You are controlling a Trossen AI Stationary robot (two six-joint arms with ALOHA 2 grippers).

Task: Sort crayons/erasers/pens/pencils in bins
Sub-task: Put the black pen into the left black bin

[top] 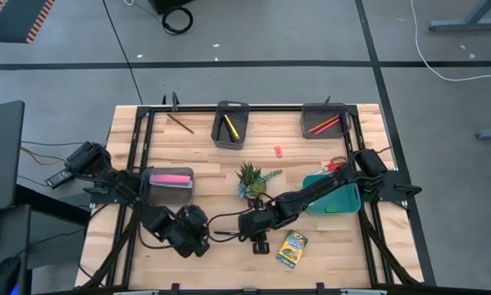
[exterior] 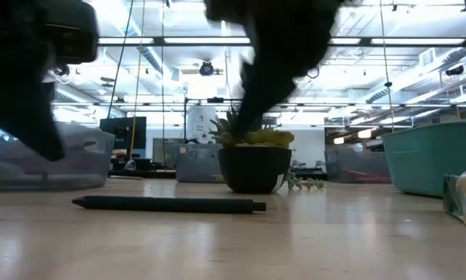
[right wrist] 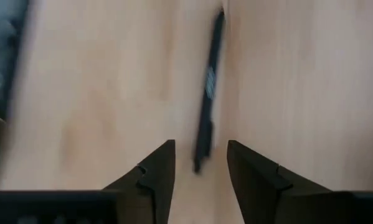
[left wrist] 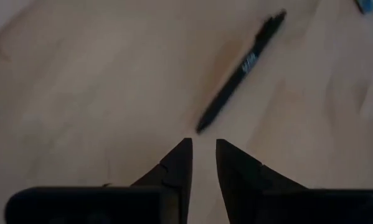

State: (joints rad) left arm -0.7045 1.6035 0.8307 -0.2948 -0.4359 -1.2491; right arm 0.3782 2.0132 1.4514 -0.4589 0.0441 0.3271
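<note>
Both arms reach low toward the table's six o'clock edge. The left pincer [left wrist: 203,163] shows a narrow gap between its fingers; the right pincer [right wrist: 200,167] stands wider apart, holding nothing.

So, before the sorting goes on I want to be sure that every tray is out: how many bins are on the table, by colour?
Grey bins: 3
Teal bin: 1
Total: 4

In the high view the black pen [exterior: 169,204] shows between both arms; the crayon box [exterior: 464,198] is cut off in the low view.
</note>
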